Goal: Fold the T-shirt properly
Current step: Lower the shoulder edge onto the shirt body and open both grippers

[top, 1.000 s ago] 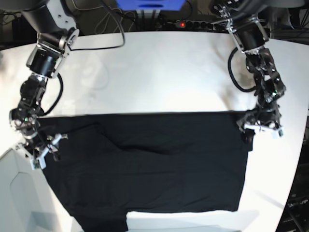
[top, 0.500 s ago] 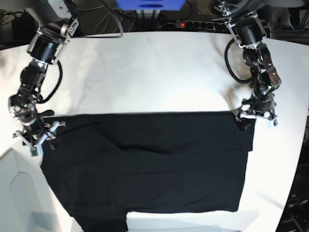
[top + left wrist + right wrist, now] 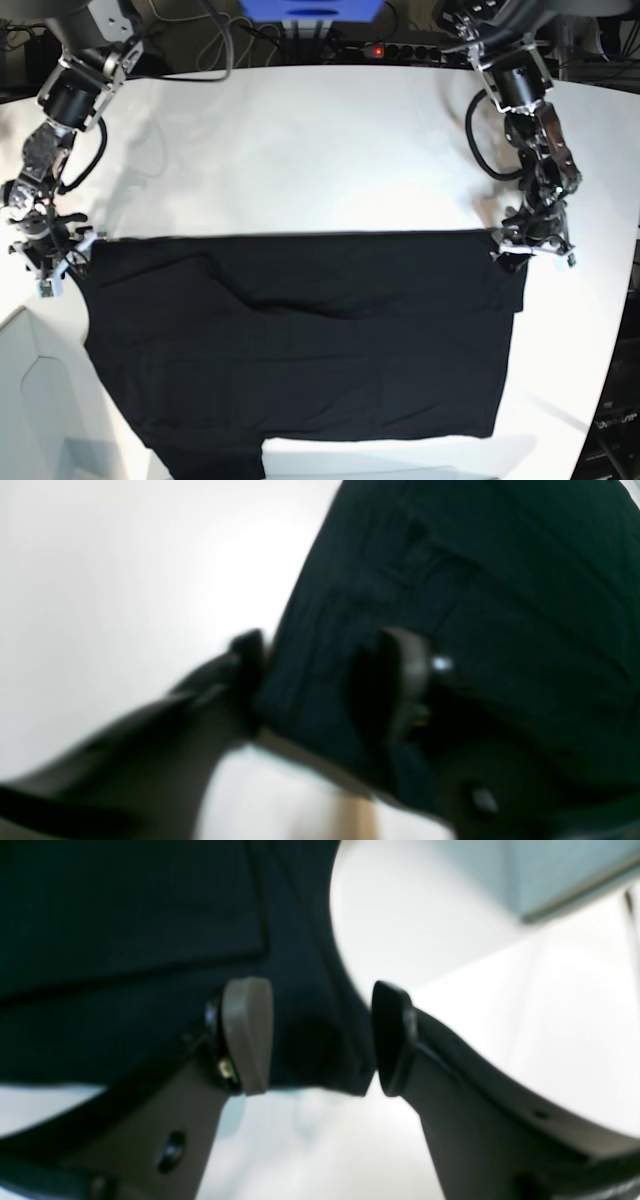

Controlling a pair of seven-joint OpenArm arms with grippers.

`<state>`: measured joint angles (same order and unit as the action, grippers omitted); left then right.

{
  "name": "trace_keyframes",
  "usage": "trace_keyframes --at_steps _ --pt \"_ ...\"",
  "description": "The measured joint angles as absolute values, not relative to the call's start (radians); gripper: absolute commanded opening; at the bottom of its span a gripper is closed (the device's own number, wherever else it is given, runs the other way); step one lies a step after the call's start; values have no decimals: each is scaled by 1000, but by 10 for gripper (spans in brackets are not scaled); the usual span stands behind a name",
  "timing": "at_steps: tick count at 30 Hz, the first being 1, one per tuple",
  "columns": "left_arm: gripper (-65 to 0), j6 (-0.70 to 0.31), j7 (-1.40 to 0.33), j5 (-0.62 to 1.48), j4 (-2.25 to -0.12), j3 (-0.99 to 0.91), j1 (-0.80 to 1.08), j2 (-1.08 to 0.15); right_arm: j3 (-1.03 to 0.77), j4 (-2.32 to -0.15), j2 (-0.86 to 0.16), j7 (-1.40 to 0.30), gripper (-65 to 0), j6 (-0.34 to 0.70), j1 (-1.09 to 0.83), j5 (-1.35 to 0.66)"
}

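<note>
No readable text, label, brand, number or sign in any view; T-shirt [image 3: 300, 340] surface plain black, wrist views blurred.

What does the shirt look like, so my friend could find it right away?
Look at the big white table with a robot arm at each side. The T-shirt lies flat on the near half, filling most of it, its far corners by the left gripper and right gripper. It is the only dark cloth there, plain black against the white.

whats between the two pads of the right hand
A corner of the large black cloth T-shirt lies between the right hand pads, which stand apart; the right wrist view shows it.
</note>
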<state>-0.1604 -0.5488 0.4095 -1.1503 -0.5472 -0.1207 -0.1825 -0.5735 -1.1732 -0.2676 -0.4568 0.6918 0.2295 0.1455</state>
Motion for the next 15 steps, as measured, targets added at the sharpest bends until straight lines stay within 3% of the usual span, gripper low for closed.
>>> trace_keyframes --at_steps 3,10,13,15 --pt "-503 -161 -556 414 -1147 -547 -123 -180 -604 -1108 -284 -455 -322 691 234 149" --pt "-537 -161 -561 421 -1147 -547 -122 -179 -609 -1058 -308 -449 -323 691 237 148" --pt "-649 -161 -564 418 -1145 -547 -122 -179 -610 -1028 -311 -430 -329 691 235 133" --pt "-649 -161 -565 416 -1145 -545 -122 -179 -610 -1025 -313 -428 -361 691 234 131"
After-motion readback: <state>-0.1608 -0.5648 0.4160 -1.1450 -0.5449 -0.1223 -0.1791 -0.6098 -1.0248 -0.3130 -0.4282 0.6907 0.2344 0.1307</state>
